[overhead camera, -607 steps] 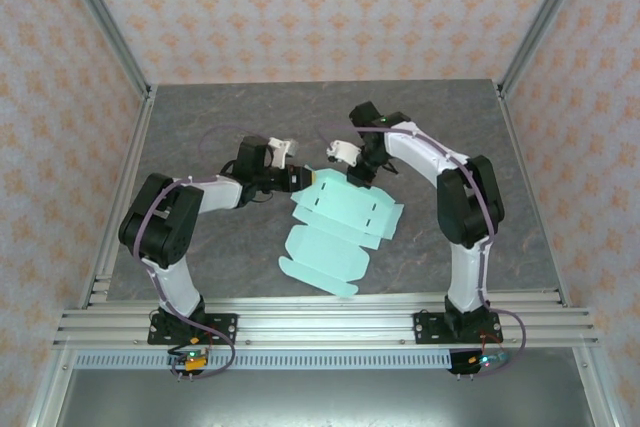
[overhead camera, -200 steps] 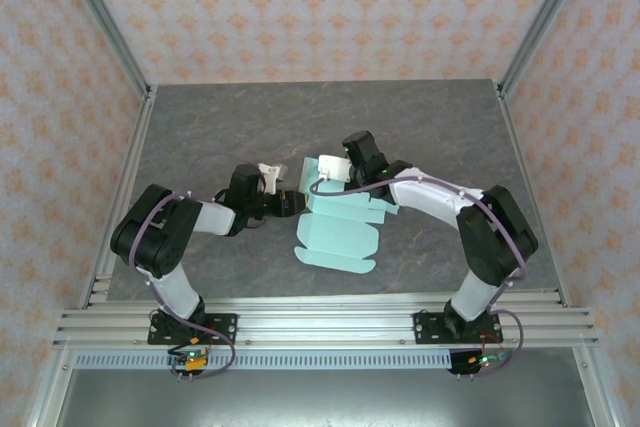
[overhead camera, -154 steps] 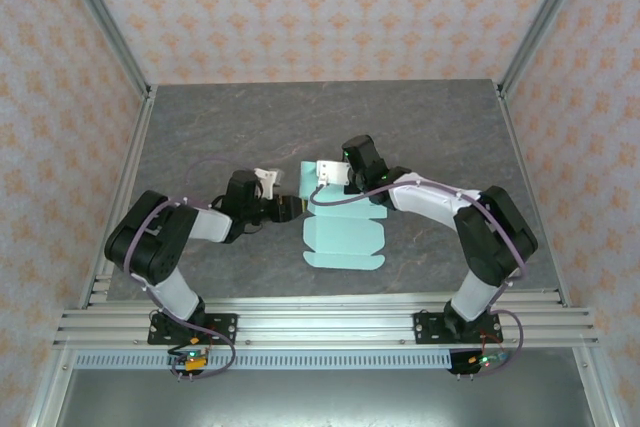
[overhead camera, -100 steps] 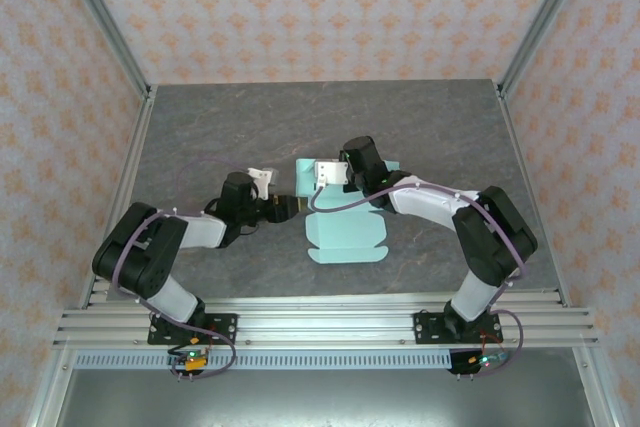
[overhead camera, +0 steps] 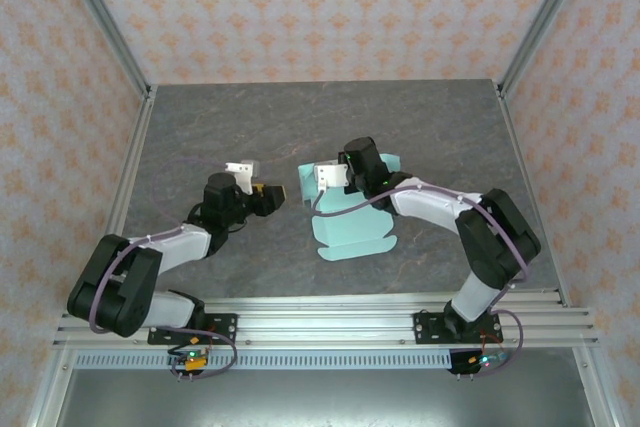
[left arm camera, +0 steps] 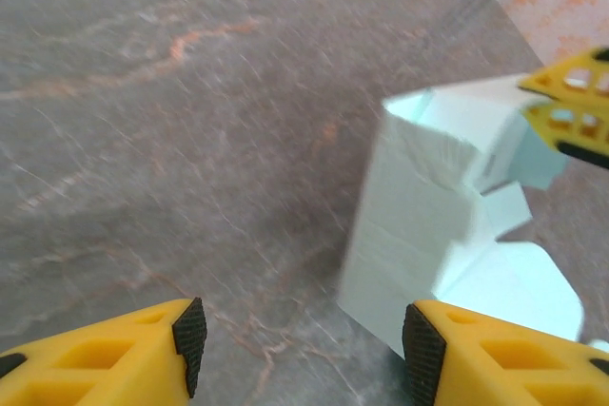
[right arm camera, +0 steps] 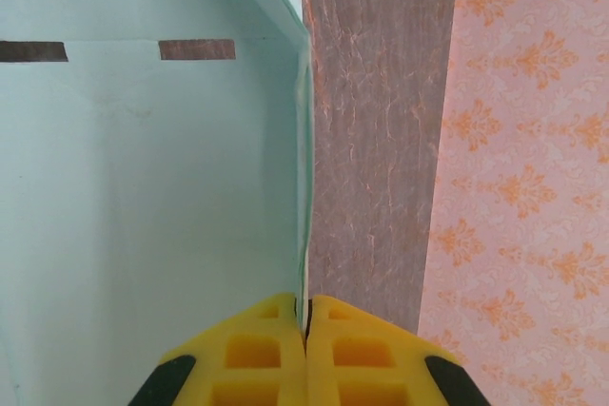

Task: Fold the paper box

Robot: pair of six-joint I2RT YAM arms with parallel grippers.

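- The paper box [overhead camera: 352, 232] is set at the middle of the grey tabletop [overhead camera: 250, 117], a little to the right. Its near part is laid flat, with rounded flaps toward the near edge, and its far-left part is raised into a standing wall.
- In the left wrist view the paper box [left arm camera: 409, 225] is seen creased upright, with a side flap bent round behind the wall, so a first corner is judged to be partly formed.
- Two narrow slots [right arm camera: 197, 49] are cut through the flat panel along a fold line. They are probably meant for tabs, and nothing is tucked into them yet.
- The free edge of the raised wall is clamped by the right gripper [overhead camera: 308, 175]. In its own view the right gripper [right arm camera: 306, 306] is shown with both jaws pressed together on the thin card, with no gap left.
- This pinch is judged to serve as an anchor: the wall is kept upright so that it cannot spring back flat while another flap is worked.
- The left gripper [overhead camera: 272, 193] is held low over the tabletop just left of the box, apart from it and holding nothing.
- From its wrist camera the left gripper [left arm camera: 300, 344] is seen with jaws partly spread and aimed at the standing wall, a placement suited to pushing or pinching the near side flap.
- The fold is judged to be at an early stage, since most of the panels are not yet raised.
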